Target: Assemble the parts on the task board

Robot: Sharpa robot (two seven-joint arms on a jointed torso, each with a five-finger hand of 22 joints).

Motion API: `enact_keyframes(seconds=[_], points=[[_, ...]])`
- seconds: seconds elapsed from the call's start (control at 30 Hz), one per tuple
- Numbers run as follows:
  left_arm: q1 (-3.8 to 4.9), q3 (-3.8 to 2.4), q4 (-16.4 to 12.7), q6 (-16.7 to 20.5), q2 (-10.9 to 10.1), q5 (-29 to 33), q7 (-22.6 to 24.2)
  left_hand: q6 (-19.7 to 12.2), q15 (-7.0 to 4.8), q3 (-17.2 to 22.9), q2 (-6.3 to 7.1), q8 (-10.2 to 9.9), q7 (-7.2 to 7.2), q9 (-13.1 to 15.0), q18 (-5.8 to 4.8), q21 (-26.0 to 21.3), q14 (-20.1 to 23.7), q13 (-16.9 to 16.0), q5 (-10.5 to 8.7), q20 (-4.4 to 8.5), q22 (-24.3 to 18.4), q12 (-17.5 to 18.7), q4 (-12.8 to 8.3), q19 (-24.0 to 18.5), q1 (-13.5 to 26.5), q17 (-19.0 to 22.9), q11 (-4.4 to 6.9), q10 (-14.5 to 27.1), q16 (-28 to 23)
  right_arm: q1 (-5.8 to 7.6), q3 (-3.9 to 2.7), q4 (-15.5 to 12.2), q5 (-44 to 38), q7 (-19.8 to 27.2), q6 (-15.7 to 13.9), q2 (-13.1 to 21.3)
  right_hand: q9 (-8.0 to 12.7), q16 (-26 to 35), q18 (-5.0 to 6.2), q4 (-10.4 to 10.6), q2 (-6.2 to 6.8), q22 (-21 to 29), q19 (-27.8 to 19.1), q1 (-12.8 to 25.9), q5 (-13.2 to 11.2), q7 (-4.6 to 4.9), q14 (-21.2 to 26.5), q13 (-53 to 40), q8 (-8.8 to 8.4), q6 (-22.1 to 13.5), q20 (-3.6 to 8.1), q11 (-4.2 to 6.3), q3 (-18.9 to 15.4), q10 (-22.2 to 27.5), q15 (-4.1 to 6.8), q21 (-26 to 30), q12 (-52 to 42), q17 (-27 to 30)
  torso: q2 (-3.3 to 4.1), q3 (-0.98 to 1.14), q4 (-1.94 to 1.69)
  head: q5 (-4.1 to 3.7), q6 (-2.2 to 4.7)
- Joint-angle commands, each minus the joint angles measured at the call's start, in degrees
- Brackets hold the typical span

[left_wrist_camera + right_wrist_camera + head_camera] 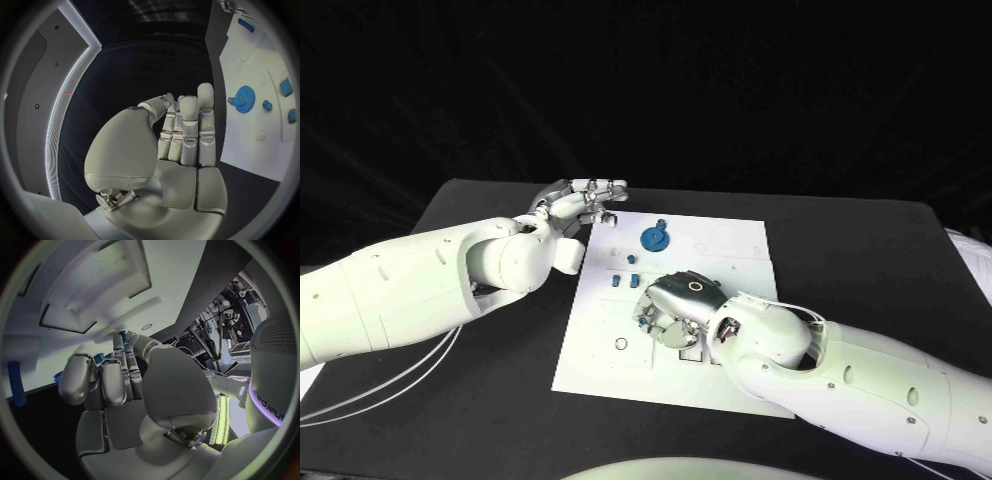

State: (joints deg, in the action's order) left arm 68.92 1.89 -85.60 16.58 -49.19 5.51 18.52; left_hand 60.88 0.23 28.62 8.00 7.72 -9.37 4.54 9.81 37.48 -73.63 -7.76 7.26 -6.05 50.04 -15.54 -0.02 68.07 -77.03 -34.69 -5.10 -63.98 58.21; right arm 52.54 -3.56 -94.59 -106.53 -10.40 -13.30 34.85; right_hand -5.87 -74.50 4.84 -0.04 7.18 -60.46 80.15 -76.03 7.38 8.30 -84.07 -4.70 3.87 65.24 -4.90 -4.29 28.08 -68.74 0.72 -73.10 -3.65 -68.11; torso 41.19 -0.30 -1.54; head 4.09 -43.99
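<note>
Blue plastic gear point(653, 238), judged light and rigid, is best pinched at its rim; left robot hand point(577, 203) is released, right robot hand point(678, 305) cannot be told.

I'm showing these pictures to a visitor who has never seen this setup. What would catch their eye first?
First the white task board in the middle of the black table, with a blue gear near its far edge. Then the right hand, held over the board's middle with its fingers curled. The left hand hovers at the board's far left corner, holding nothing.
</note>
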Motion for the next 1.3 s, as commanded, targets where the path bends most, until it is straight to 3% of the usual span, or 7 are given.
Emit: enact_keyframes(seconds=[0.03,0.43,0.67,0.87,0.93,1.0,1.3], points=[[0.02,-0.03,-0.1,-1.2,0.1,-0.3,0.0,-0.4,0.0,-0.4,-0.17,0.3,0.06,-0.1,0.6,-0.3,0.0,-0.1,0.03,-0.03,-0.1,-0.4,0.0,0.4,0.0,0.1,0.03,0.5,-0.1,-0.32,0.27,0.3,-2.1,-2.9,1.2,0.1,1.4,0.4,1.23,0.5,1.63,2.6,-1.2,1.6,-1.2,0.5,-2.2,1.2,-0.39,-4.8,-0.72,-1.15,-1.9,5.6,-1.0,1.8,0.2,0.7,-0.03,-0.02,0.05,-0.06,0.14],[0.02,-0.03,0.2,-1.5,0.2,-0.4,-0.3,-0.5,0.01,-0.4,-0.18,0.3,0.03,-0.1,0.61,-0.4,0.0,-0.1,0.02,-0.03,-0.2,-0.5,0.0,0.4,0.1,0.2,0.0,0.6,-0.1,-0.33,0.13,-2.6,-2.1,-2.8,-8.8,2.4,1.7,1.5,1.78,1.0,1.09,5.6,-2.0,0.3,-0.8,1.14,-1.6,0.7,0.0,-7.9,-1.51,-1.88,-6.6,10.9,-1.52,4.0,-2.2,2.7,-0.04,0.06,0.03,-0.37,0.56],[0.02,-0.02,0.4,-1.8,0.1,-0.6,-0.5,-0.5,0.02,-0.5,-0.18,0.3,0.02,-0.1,0.61,-0.4,0.0,-0.1,0.01,-0.03,-0.2,-0.5,0.0,0.4,0.1,0.2,-0.01,0.6,-0.1,0.01,-2.0,-7.4,0.6,-4.9,-10.7,7.3,1.6,1.4,1.64,1.1,0.3,4.9,-1.3,-0.4,0.2,1.21,-1.7,0.8,0.04,-6.8,-1.44,-1.6,-6.5,8.1,-1.29,3.5,-4.3,2.7,-0.07,0.01,0.17,-0.73,0.97],[0.02,-0.01,0.4,-2.0,0.0,-0.9,-0.6,-0.5,0.02,-0.5,-0.18,0.3,0.02,-0.1,0.6,-0.4,0.0,-0.1,0.01,-0.03,-0.2,-0.5,0.0,0.4,0.1,0.3,-0.01,0.6,-0.1,2.6,-3.67,-9.1,3.2,-7.5,-2.1,12.3,1.9,1.3,1.92,1.8,2.02,6.5,-1.7,0.9,-0.3,0.24,-1.8,1.2,-0.31,-8.0,-1.48,-1.51,-8.7,11.2,-1.38,4.5,-2.7,2.9,-0.04,-0.02,0.18,-1.55,1.45],[0.02,-0.01,0.4,-2.0,-0.1,-0.9,-0.6,-0.5,0.03,-0.5,-0.19,0.3,0.01,-0.1,0.6,-0.4,0.0,-0.1,0.0,-0.04,-0.2,-0.5,0.0,0.4,0.1,0.3,-0.02,0.6,-0.1,4.03,-3.89,-8.6,3.8,-8.1,2.4,13.7,2.1,1.9,2.44,3.7,2.6,9.8,-2.8,1.0,-0.2,-1.79,-1.6,1.0,-0.16,-10.7,-1.09,-1.49,-15.4,15.5,-0.71,6.8,-0.8,3.8,-0.12,-0.07,0.22,-1.96,1.77],[0.02,-0.01,0.5,-2.0,0.0,-1.0,-0.6,-0.5,0.03,-0.5,-0.19,0.3,0.01,-0.1,0.6,-0.4,0.0,-0.1,0.0,-0.04,-0.2,-0.5,0.0,0.4,0.1,0.3,-0.02,0.6,-0.1,4.89,-4.01,-8.1,3.9,-8.4,5.1,14.7,1.9,2.1,2.49,7.4,1.3,10.7,-2.5,-3.8,-0.4,-2.04,-1.7,0.9,-0.14,-11.8,0.19,-0.89,-24.1,17.5,0.55,7.8,-1.0,4.3,-0.2,-0.15,0.29,-2.19,1.87],[-0.06,0.06,0.7,-2.3,0.3,-1.3,-0.6,-0.5,0.03,-0.5,-0.19,0.3,0.01,-0.1,0.6,-0.4,0.0,-0.1,0.0,-0.04,-0.2,-0.5,0.0,0.4,0.1,0.3,-0.02,0.6,-0.1,6.15,-4.14,-6.9,2.5,-7.3,9.3,16.5,1.9,2.9,2.49,10.0,0.9,11.2,-2.0,-7.2,-0.7,-2.47,-1.7,0.9,-0.17,-11.2,0.61,-0.29,-24.7,17.3,0.96,8.3,-1.8,5.4,-0.13,-0.14,0.27,-2.99,2.33]])
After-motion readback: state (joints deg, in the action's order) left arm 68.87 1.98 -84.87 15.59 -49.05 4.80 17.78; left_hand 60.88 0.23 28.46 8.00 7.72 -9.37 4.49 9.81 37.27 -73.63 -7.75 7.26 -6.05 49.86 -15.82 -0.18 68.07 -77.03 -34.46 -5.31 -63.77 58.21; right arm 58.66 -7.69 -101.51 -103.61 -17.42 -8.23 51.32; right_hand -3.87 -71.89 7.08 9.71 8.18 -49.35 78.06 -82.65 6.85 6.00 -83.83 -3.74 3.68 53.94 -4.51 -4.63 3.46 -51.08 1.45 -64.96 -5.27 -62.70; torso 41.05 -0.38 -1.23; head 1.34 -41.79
